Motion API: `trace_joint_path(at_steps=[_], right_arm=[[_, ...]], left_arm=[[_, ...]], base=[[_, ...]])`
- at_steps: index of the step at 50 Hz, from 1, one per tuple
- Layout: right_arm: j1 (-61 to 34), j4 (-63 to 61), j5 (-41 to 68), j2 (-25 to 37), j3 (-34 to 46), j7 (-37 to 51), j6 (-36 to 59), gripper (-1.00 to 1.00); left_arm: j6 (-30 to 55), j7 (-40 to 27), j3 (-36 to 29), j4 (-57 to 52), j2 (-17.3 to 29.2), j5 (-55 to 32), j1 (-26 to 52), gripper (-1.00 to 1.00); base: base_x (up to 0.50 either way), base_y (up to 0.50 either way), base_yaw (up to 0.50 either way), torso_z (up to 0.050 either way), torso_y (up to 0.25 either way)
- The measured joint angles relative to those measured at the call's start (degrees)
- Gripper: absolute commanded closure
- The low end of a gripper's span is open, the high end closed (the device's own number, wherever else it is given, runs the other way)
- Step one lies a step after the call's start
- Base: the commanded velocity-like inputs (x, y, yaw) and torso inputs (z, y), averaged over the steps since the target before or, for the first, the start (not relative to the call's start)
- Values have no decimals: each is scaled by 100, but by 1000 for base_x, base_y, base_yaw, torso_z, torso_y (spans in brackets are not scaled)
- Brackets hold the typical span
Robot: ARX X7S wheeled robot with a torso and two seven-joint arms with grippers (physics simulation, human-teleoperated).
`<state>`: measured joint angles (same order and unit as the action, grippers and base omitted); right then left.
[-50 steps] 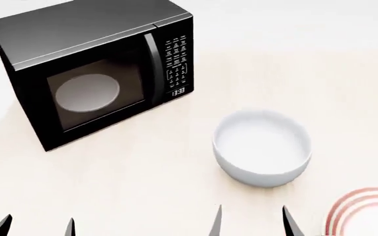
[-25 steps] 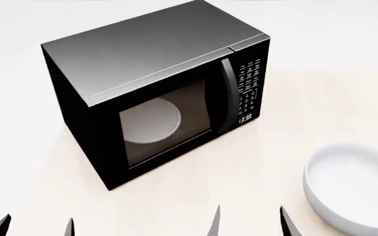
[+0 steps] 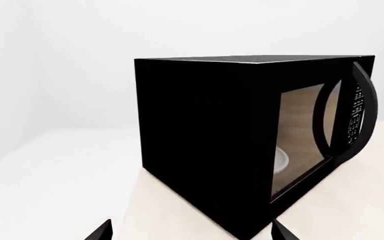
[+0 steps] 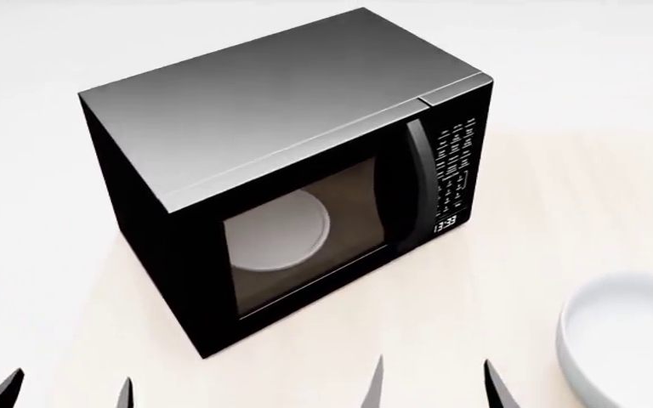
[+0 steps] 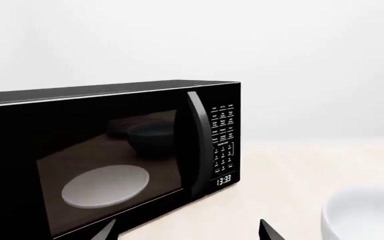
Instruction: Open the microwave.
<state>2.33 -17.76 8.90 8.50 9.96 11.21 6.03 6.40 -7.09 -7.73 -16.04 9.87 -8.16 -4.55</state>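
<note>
Head view | 1 microwave (image 4: 292,170), door closed | 1 bowl (image 4: 633,340) | 2 grippers, jaws spread, empty

a pale table (image 4: 54,280) carries the black microwave (image 4: 247,127) and white bowl (image 4: 627,340).

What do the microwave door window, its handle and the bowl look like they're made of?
Window: looks like glass, it mirrors the bowl.
Handle: glossy black, probably plastic, light streak along its edge.
Bowl: smooth matte white, perhaps ceramic; can't be sure in a render.
</note>
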Motion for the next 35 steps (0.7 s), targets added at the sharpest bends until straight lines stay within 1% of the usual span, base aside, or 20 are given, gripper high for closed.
trace_joint_path(at_steps=[20,26,35], right_arm=[[-38,-36,165,58,75,69,74,-100],[-162,-83,224,83,102,79,196,-100],[-795,35,623,114,-19,-33,609,-100]], left_arm=[[-47,-59,-102,59,68,-37,20,-100],[-73,-59,-125,39,99,-114,9,-100],[-78,-103,-156,13,156,-197,11,-100]], base=[[0,0,0,5,-241],[0,0,0,1,-23],[0,0,0,0,0]])
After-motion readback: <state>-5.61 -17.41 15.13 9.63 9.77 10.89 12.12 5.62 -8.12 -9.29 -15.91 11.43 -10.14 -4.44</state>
